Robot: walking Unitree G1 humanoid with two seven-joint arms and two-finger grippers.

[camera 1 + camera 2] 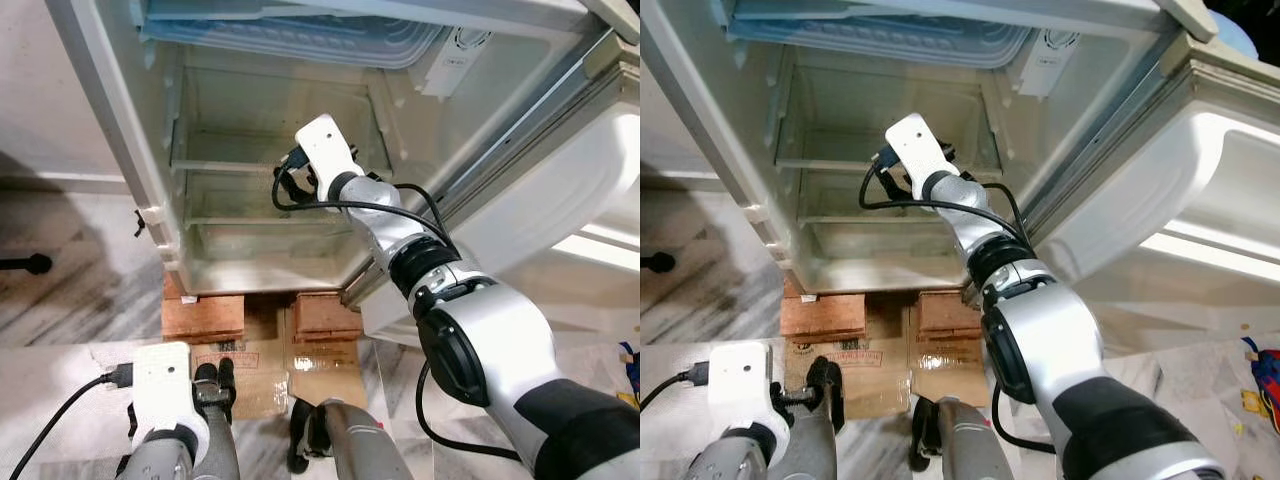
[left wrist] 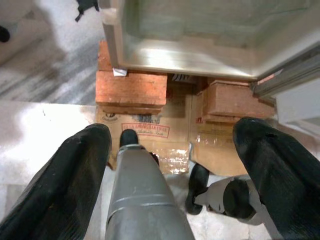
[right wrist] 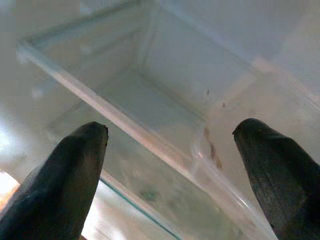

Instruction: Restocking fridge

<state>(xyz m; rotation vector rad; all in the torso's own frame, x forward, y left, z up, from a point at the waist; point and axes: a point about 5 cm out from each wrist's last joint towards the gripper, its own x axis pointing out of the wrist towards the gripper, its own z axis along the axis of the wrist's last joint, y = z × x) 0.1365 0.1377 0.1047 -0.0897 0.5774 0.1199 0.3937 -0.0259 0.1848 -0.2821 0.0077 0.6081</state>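
The fridge (image 1: pixel 110 120) stands open in front of me, its pale inside bare. My right arm reaches in, and my right gripper (image 1: pixel 290 178) hangs just above the front edge of a glass shelf (image 1: pixel 225 165). In the right wrist view the right gripper (image 3: pixel 172 125) is open, with the shelf edge (image 3: pixel 125 120) and nothing else between its fingers. My left gripper (image 2: pixel 172 130) is low in front of the fridge and open, fingers wide apart. A grey cylinder (image 2: pixel 140 200) with a black tip shows between the fingers without touching them; I cannot tell what it is.
The fridge door (image 1: pixel 560 190) swings out to the right, close to my right arm. The fridge rests on bricks (image 1: pixel 205 315) with flattened cardboard (image 1: pixel 260 370) on the marble floor before it. A black object (image 1: pixel 30 263) lies far left. Drawer trays (image 1: pixel 300 40) sit at the top.
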